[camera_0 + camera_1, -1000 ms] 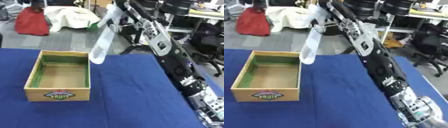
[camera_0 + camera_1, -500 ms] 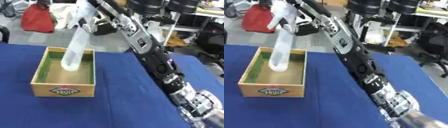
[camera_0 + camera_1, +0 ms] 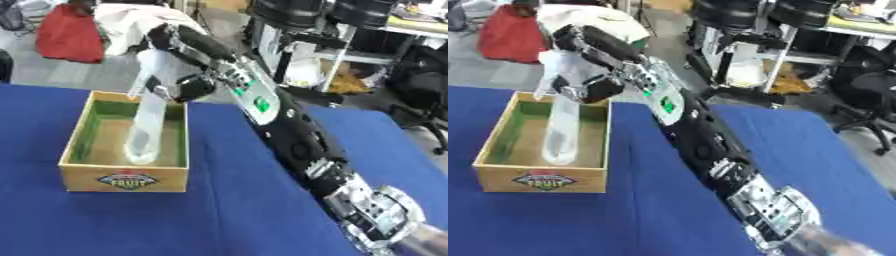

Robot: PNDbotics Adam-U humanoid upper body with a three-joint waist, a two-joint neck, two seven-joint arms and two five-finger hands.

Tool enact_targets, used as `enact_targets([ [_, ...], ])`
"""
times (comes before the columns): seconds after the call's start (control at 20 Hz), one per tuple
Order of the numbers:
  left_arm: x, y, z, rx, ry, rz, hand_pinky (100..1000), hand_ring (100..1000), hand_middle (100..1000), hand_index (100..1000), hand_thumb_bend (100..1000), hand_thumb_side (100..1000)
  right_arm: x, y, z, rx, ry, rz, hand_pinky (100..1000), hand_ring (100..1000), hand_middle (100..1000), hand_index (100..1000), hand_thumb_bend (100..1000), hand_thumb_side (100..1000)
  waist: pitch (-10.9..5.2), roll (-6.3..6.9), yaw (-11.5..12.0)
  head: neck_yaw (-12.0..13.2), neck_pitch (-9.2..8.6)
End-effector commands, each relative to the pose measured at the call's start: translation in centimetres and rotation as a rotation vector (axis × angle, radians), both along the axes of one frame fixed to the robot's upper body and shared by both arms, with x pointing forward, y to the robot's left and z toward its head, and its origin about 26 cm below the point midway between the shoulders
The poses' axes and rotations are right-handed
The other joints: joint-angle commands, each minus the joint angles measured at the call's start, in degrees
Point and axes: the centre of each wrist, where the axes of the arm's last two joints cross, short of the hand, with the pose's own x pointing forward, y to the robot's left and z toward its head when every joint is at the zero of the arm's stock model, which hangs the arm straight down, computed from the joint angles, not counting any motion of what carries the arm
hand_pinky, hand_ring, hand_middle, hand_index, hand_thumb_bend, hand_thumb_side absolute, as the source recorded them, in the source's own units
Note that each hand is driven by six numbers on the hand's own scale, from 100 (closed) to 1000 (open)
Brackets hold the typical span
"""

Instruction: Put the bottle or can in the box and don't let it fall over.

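**Bottle hangs below the hand, base low in the box**

The box (image 3: 125,176) sits on the left of the blue table (image 3: 227,215), open side up. Inside it stands the bottle (image 3: 147,122), a tall clear one, its long axis nearly upright and leaning slightly, top toward the right. Its base is down among the box walls, seemingly at or just above the floor; contact cannot be confirmed. The right hand (image 3: 179,86) curls round the bottle's upper part, so the bottle lies straight down from the hand. The right arm reaches in from the lower right. The left hand is not visible. Judging from this, the release depends on squaring the lean first.
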Motion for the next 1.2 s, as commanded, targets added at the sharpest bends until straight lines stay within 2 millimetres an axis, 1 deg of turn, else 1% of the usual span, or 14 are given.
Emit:
enact_targets([
  [0.05,0.1,0.3,0.9,0.015,-0.027,0.002,622,605,539,828,517,676,-0.1,-1.2,1.4,-0.147,-0.043,-0.049,925,1000,1000,1000,100,481,-0.82,0.61,-0.2,-0.1,-0.88],
  [0.1,0.1,0.3,0.9,0.016,-0.026,0.003,622,605,539,828,517,676,-0.2,-1.3,1.6,-0.177,-0.054,-0.051,943,1000,1000,1000,125,535,-0.84,0.64,-0.3,-0.1,-0.92],
  [0.15,0.1,0.3,0.8,0.016,-0.024,0.005,622,605,539,828,517,676,-0.3,-1.3,1.7,-0.202,-0.063,-0.051,967,1000,1000,1000,175,611,-0.87,0.67,-0.4,-0.1,-0.93],
  [0.25,0.1,0.4,0.8,0.018,-0.023,0.006,622,605,539,828,518,676,-0.5,-1.4,2.1,-0.239,-0.082,-0.048,981,1000,1000,1000,233,681,-0.92,0.71,-0.5,-0.1,-0.91],
  [0.4,0.0,0.4,0.7,0.018,-0.023,0.009,623,605,539,828,518,676,-0.8,-1.4,2.4,-0.268,-0.099,-0.047,980,1000,1000,1000,249,670,-1.02,0.75,-0.6,-0.1,-0.85],
  [0.5,0.0,0.5,0.7,0.017,-0.021,0.011,623,605,539,828,519,675,-0.9,-1.5,2.6,-0.275,-0.106,-0.046,973,1000,1000,1000,257,638,-1.1,0.76,-0.8,-0.1,-0.68],
  [0.6,-0.1,0.6,0.6,0.017,-0.018,0.015,622,606,539,828,519,675,-1.1,-1.9,2.8,-0.268,-0.119,-0.049,965,1000,1000,1000,244,573,-1.21,0.75,-1.1,0.0,-0.65],
  [0.65,-0.1,0.6,0.6,0.016,-0.017,0.017,622,605,539,828,519,675,-1.2,-2.1,2.9,-0.257,-0.122,-0.049,961,1000,1000,1000,201,529,-1.27,0.75,-1.2,0.1,-0.63],
  [0.75,-0.2,0.7,0.4,0.016,-0.013,0.024,622,605,539,828,519,675,-1.4,-3.0,3.1,-0.204,-0.118,-0.041,953,1000,1000,1000,100,491,-1.43,0.76,-1.8,0.5,-0.65],
  [0.8,-0.2,0.8,0.3,0.015,-0.01,0.028,622,606,539,828,519,675,-1.6,-3.5,3.2,-0.157,-0.108,-0.029,946,1000,1000,1000,100,474,-1.53,0.77,-2.2,0.8,-0.6],
  [0.95,-0.4,1.2,0.0,0.014,0.0,0.05,622,606,539,828,519,676,-2.6,-5.8,4.1,0.02,-0.071,0.012,918,1000,1000,1000,100,273,-1.85,0.8,-3.6,2.2,-0.12],
  [1.1,-0.7,1.9,-0.4,0.009,0.009,0.085,622,606,539,827,519,676,-5.1,-9.2,5.0,0.209,-0.025,0.04,868,1000,1000,1000,100,154,-2.16,0.9,-6.0,4.6,0.36],
  [1.15,-0.7,2.0,-0.5,0.004,0.011,0.095,622,605,539,827,518,676,-6.2,-10.1,5.1,0.274,-0.007,0.047,836,1000,1000,1000,100,529,-2.21,0.93,-6.8,5.1,0.55],
  [1.2,-0.8,2.2,-0.7,-0.005,0.014,0.105,621,605,539,827,517,675,-7.2,-11.0,4.8,0.34,0.016,0.052,820,1000,1000,1000,100,189,-2.21,1.0,-7.7,5.7,0.84],
])
